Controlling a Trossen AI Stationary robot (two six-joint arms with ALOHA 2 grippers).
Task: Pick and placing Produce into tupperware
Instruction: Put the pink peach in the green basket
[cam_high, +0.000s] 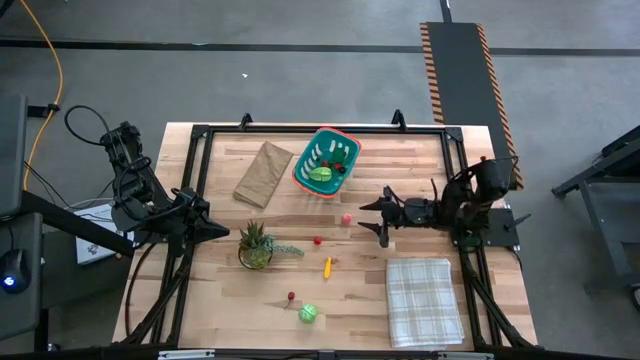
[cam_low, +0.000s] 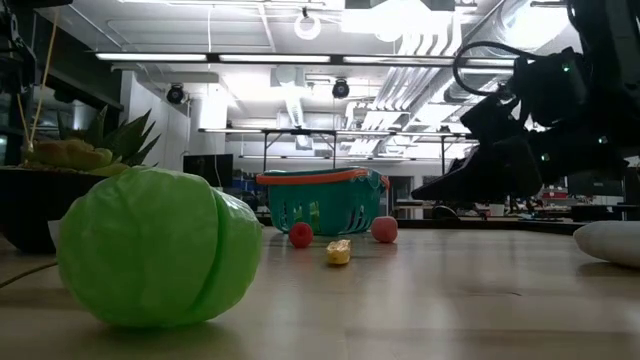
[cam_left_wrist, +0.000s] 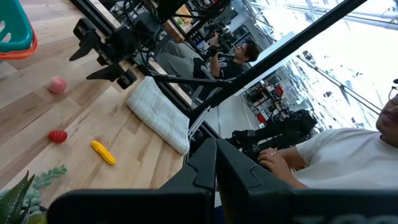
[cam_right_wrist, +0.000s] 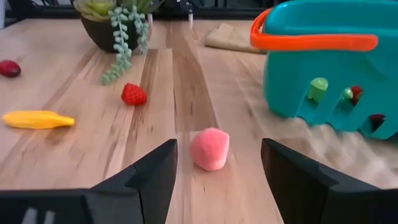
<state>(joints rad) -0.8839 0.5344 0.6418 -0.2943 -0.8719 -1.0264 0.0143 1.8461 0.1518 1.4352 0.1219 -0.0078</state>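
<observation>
Above the table, in the high view, the right gripper (cam_high: 376, 217) hangs with jaws apart just beside a pink fruit (cam_high: 346, 218), while the teal basket (cam_high: 326, 161) sits near the far edge already holding a few pieces. The left gripper (cam_high: 222, 229) waits by the potted plant (cam_high: 255, 245), jaws together.

At table height, a green cabbage (cam_low: 160, 247) fills the foreground; the basket (cam_low: 320, 199) stands well behind it.

From the left wrist, a strawberry (cam_left_wrist: 58, 135) and a yellow piece (cam_left_wrist: 103, 152) lie loose (other people sit beyond the table).

From the right wrist, the pink fruit (cam_right_wrist: 209, 149) sits between the open fingers (cam_right_wrist: 144, 173). Being round, it could roll off if one finger touches first.
</observation>
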